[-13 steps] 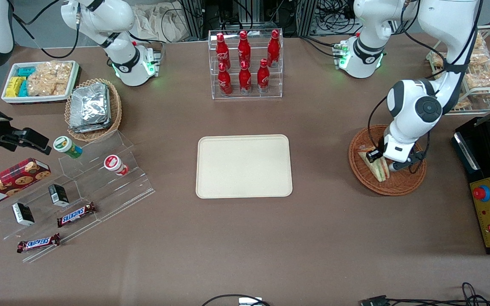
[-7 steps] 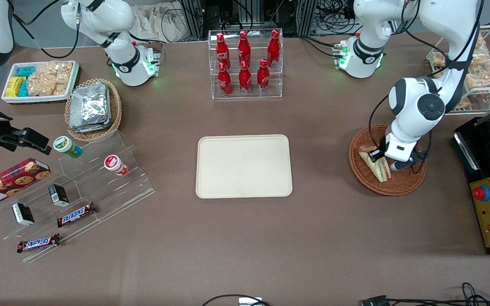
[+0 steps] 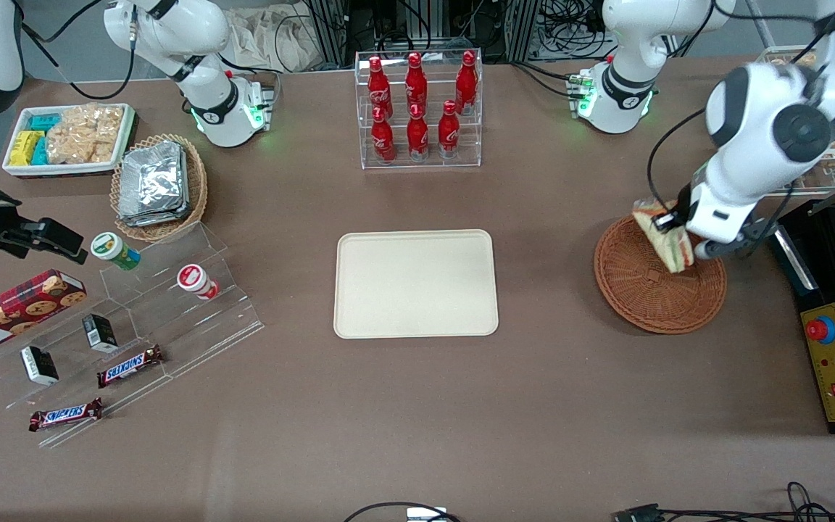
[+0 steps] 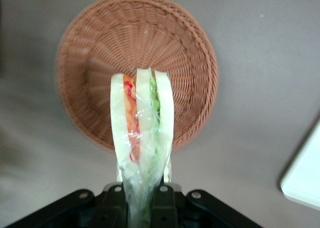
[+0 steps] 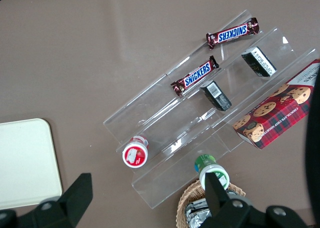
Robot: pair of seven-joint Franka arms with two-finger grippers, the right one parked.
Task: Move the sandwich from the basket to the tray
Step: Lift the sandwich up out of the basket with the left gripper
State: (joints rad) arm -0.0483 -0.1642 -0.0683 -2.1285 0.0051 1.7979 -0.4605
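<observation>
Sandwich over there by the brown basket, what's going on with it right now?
The left arm's hand is shut on the sandwich and holds it up above the basket, which has nothing in it. In the wrist view the sandwich hangs clear of the basket. The tray, nearer the middle of the table, holds nothing yet.

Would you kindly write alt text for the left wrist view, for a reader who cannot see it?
The gripper holds a clear-wrapped wedge sandwich, white bread with red, orange and green filling, lifted above a round reddish-brown wicker basket that now has nothing in it. The basket sits on a brown table, and a corner of the cream tray shows at the edge.
</observation>
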